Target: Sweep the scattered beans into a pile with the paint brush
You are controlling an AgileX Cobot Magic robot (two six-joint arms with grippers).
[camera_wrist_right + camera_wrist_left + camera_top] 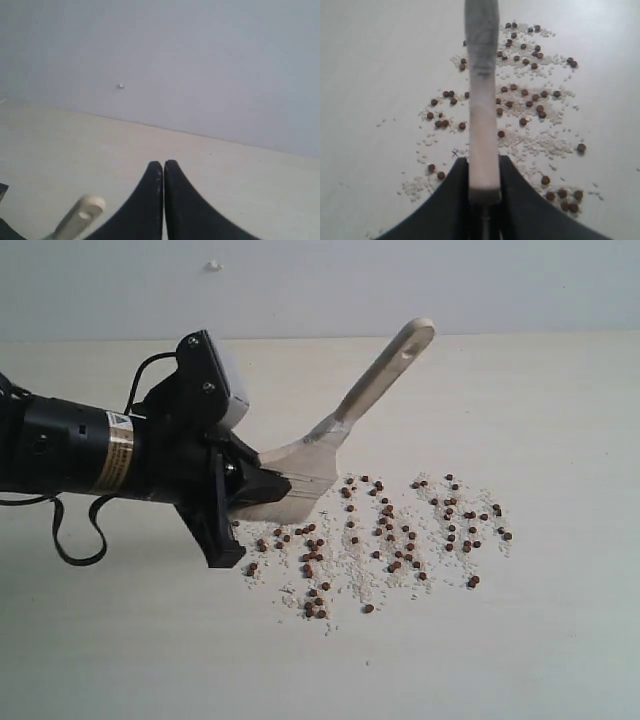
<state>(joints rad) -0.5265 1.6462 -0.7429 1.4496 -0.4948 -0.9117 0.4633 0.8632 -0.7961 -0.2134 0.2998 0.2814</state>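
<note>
The paint brush [318, 455] hangs tilted above the table. Its handle end with the hole [415, 337] points up and to the back right. My left gripper [262, 490] is shut on the brush's wide pale end. In the left wrist view the brush [483, 115] runs edge-on out from between the jaws of that gripper [483, 160]. The beans [400, 530] lie scattered with whitish crumbs to the right of and below the brush head, loose and spread out [525, 92]. My right gripper [163, 164] is shut and empty, off the exterior view, with the brush handle tip [82, 210] beside it.
The pale table [520, 410] ends at a grey wall [400, 280] at the back, which bears a small white mark [213, 265]. A black cable loop [75, 540] hangs under the left arm [70, 450].
</note>
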